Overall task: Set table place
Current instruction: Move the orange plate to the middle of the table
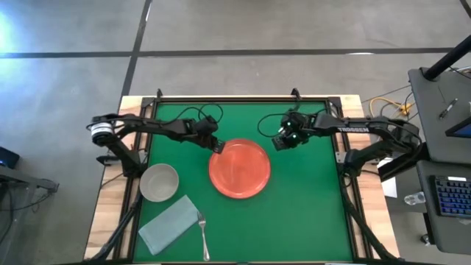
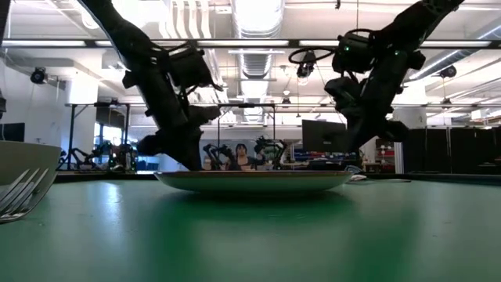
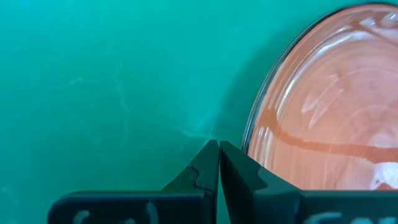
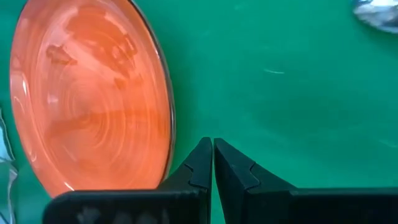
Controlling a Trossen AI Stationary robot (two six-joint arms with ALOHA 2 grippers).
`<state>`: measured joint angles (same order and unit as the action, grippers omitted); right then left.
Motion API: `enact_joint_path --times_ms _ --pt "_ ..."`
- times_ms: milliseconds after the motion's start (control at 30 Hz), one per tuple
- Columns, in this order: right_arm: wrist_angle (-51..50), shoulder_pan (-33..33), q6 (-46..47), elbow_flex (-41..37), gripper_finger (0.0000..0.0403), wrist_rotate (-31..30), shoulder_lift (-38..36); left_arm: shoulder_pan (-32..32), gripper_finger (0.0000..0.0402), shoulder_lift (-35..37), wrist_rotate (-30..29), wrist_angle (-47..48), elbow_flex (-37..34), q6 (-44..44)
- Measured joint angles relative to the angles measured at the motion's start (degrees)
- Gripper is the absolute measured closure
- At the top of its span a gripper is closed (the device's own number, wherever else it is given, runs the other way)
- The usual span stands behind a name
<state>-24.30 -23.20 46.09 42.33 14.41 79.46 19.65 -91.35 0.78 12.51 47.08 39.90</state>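
Fork (image 2: 19,194) foremost, plate (image 1: 239,168) between both arms' closed fingers, touching neither.

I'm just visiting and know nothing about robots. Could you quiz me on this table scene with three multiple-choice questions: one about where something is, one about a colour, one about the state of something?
1. Where does the fork lie?
A. On the plate
B. Partly on the grey-green napkin
C. Inside the bowl

2. What colour is the plate?
A. Orange-red
B. Blue
C. White

3. How are the fingers of the left gripper?
A. Spread wide
B. Clamped around the bowl
C. Closed together, holding nothing

Answers:
1 B: the high view shows its tines over the napkin's edge, near the table's front.
2 A: the high view shows orange-red.
3 C: the left wrist view shows the tips meeting beside the plate's rim; the bowl sits apart.
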Motion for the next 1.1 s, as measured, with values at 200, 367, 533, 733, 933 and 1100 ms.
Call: enact_joint_path --times_ms 200,367,533,733,933,1100 --pt "6.49 1.54 0.8 -0.48 0.0394 3.45 6.41 -0.45 0.0402 -0.33 0.79 -0.03 -0.24 0.09" --pt "9.75 2.21 0.83 -0.21 0.0394 4.05 10.96 -0.61 0.0402 -0.04 1.95 0.03 -0.43 0.28" --pt "9.75 3.03 -0.01 0.76 0.0394 4.3 13.31 -1.84 0.0402 0.5 3.25 0.07 -0.12 0.35" --pt "9.05 5.47 -0.18 0.89 0.0394 4.98 12.53 -4.57 0.0402 0.74 3.91 0.08 -0.58 3.25" --pt "8.25 8.74 0.58 0.83 0.0394 7.06 11.83 -8.8 0.0402 0.87 4.54 0.49 -0.61 7.07" --pt "6.76 11.78 0.85 0.81 0.0394 7.35 11.83 -12.75 0.0402 0.89 4.8 0.39 -0.63 10.47"
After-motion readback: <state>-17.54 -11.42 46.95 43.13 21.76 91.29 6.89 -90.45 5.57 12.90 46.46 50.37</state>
